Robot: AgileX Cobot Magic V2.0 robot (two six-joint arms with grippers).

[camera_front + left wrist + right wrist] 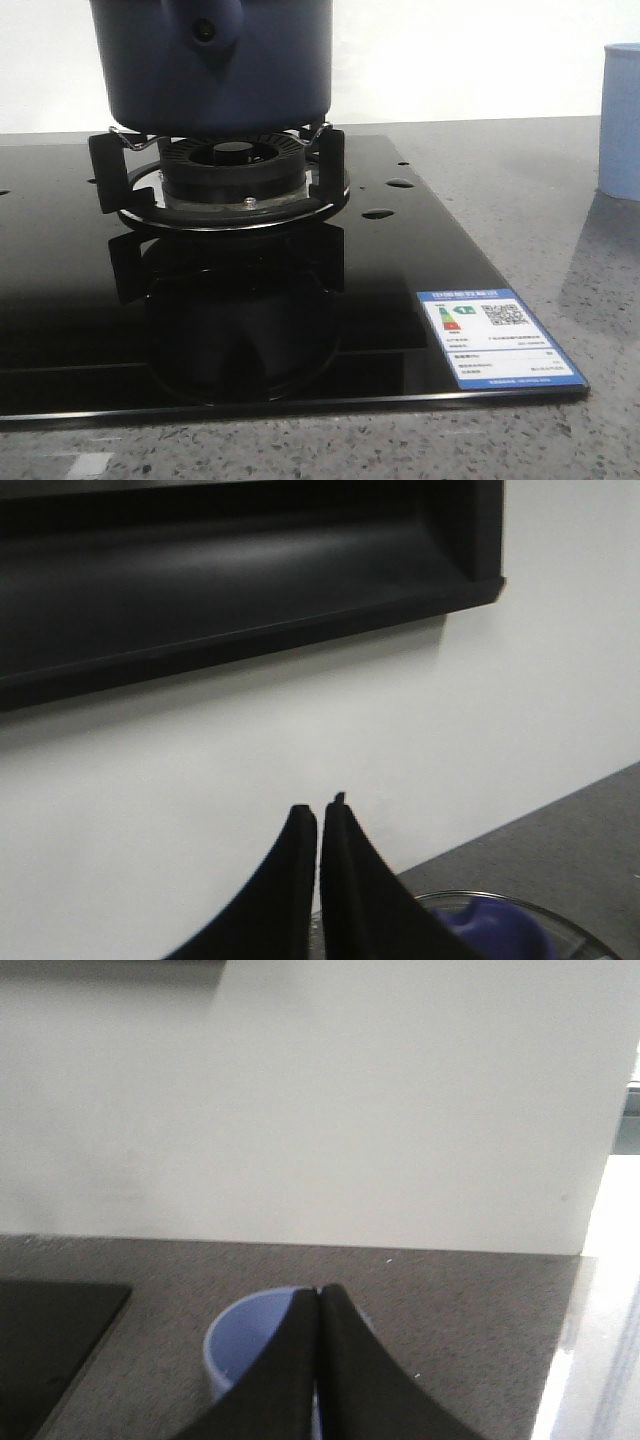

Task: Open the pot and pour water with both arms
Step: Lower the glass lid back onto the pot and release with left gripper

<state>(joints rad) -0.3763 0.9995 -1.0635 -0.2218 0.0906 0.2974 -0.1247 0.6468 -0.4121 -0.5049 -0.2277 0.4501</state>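
Observation:
The dark navy-blue pot (210,70) sits on the burner stand (225,175) of the black stove, its handle stub with a small hole facing me. Neither gripper shows in the front view. In the left wrist view my left gripper (319,815) is shut and empty, raised above a glass lid rim (560,920) with a blue knob (495,930). In the right wrist view my right gripper (319,1292) is shut and empty, above a pale-blue cup (255,1345). The cup also shows at the right edge of the front view (620,120).
The black glass stove top (200,300) covers the left and middle of the grey counter (560,200), with a blue label (500,338) at its front right corner. A white wall runs behind. A dark range hood (230,590) hangs above the left gripper.

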